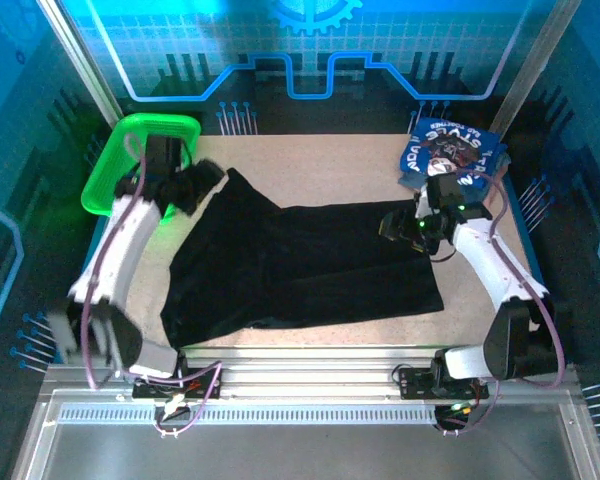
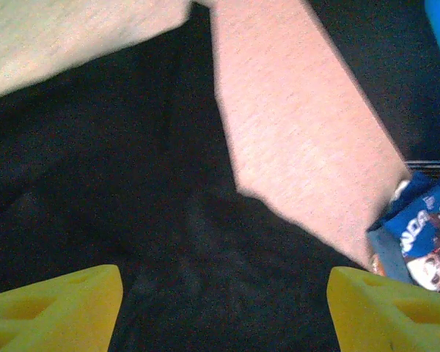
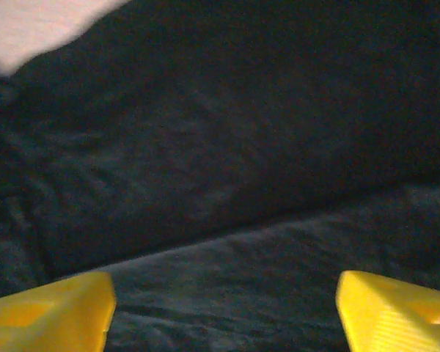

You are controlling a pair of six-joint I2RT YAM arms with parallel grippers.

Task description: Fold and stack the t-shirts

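plainly, the left gripper (image 2: 224, 312) holds its yellow fingers wide apart over cloth, nothing between them. the right gripper (image 3: 224, 312) is likewise spread and empty. under both lies the black t-shirt (image 1: 300, 265), spread mid-table and only partly folded. the folded blue t-shirts (image 1: 450, 150) sit stacked at the far right corner. i judge a fold is in hand: next, each gripper must pinch an edge and carry it across. the top view gives the shirt's whole outline and the green basket (image 1: 140, 160); the right wrist shows a crease close up.
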